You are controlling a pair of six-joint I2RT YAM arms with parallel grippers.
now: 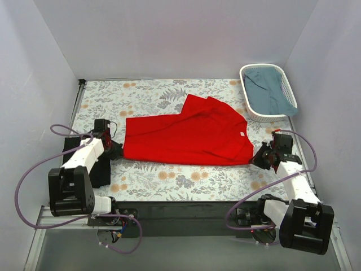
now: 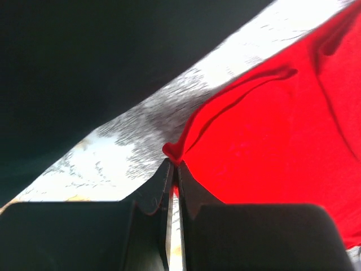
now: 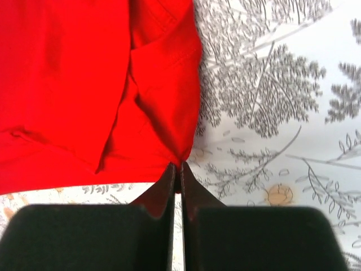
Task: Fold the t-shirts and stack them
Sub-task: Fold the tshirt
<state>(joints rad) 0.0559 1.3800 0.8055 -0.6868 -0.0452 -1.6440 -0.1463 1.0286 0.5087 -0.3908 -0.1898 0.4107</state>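
– Red t-shirt (image 1: 186, 135): where is it?
– Flat on the bench (image 1: 169, 180), left of the white basket (image 1: 265, 117) and nearer my bases. It doesn't touch the basket. The white neck label (image 1: 242, 134) is at the end closest to the basket. Cloth is doubled over and creased, with one flap reaching toward the far edge of the bench.
– Claws?
– Left claw (image 1: 117, 149) is clamped tight on the shirt's edge farthest from the basket. My wrist view shows a red fold nipped between the tips. Right claw (image 1: 259, 157) is shut too, at the shirt's near corner on the basket side, just nearer me than the basket. That corner runs right into the tips. Both claws are down at bench level.
– Anything in the basket?
– Blue-grey cloth (image 1: 271, 90), bunched inside. Can't tell what garment it is.
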